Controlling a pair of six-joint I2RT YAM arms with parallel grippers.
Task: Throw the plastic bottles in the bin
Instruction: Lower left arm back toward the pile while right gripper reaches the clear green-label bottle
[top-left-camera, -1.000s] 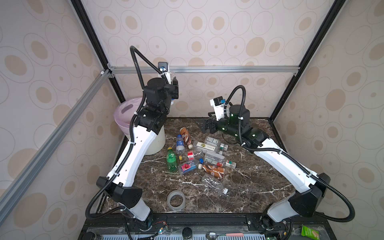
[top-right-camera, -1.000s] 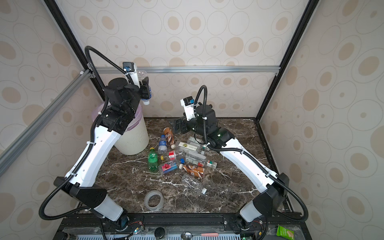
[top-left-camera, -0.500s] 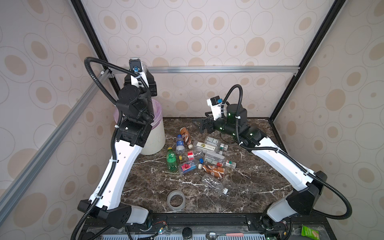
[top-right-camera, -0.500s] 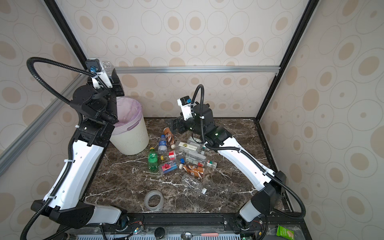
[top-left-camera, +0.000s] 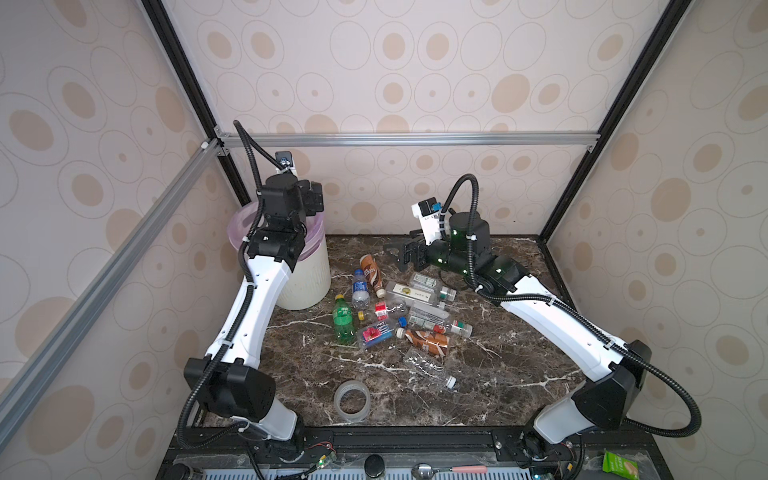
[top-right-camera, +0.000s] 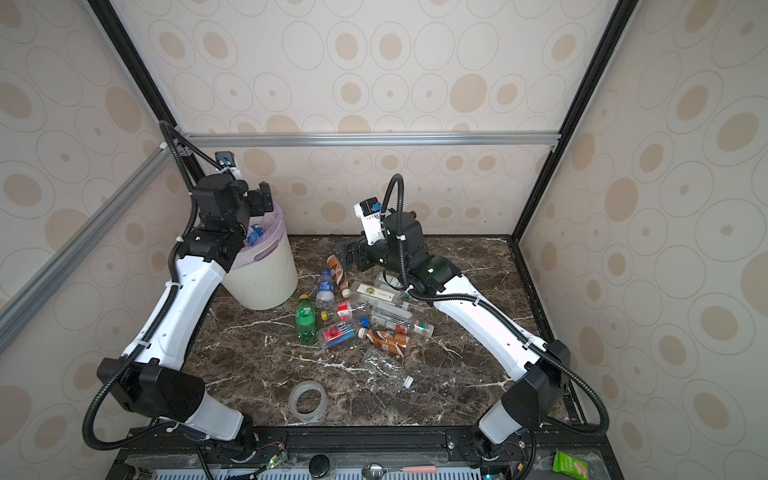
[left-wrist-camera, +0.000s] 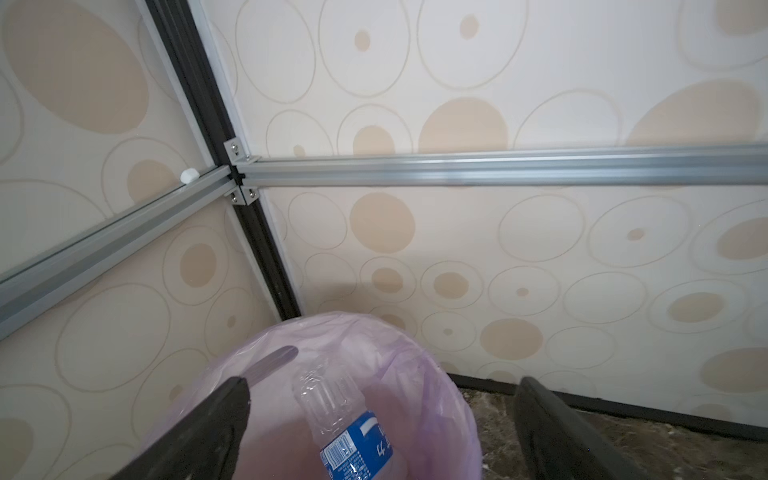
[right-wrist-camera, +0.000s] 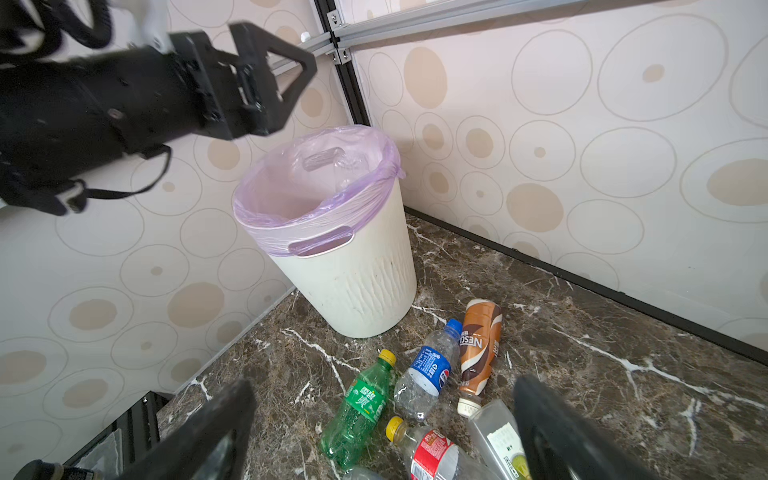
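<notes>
My left gripper (top-left-camera: 313, 197) (left-wrist-camera: 384, 386) hangs open above the bin (top-left-camera: 307, 282) (top-right-camera: 266, 282), a cream wastebasket with a lilac bag. A clear blue-labelled bottle (left-wrist-camera: 349, 419) (top-right-camera: 254, 235) lies loose in the bin's mouth between the spread fingers, touching neither. My right gripper (top-left-camera: 395, 253) (right-wrist-camera: 384, 384) is open and empty, high over the far edge of the pile of plastic bottles. The pile holds a green bottle (top-left-camera: 343, 320) (right-wrist-camera: 361, 403), a blue-labelled one (right-wrist-camera: 428, 374), a brown one (top-left-camera: 371, 270) (right-wrist-camera: 478, 345) and several more on the marble.
A clear tape ring (top-left-camera: 352, 401) lies near the front edge. A crumpled clear bottle (top-left-camera: 428, 368) lies apart from the pile. Frame rails and papered walls close in the back and both sides. A green packet (top-left-camera: 619, 463) and a spoon (top-left-camera: 449, 469) sit on the front ledge.
The left gripper came down over the bin and opened, letting go of the blue-labelled bottle. The right gripper shifted slightly left and stayed open.
</notes>
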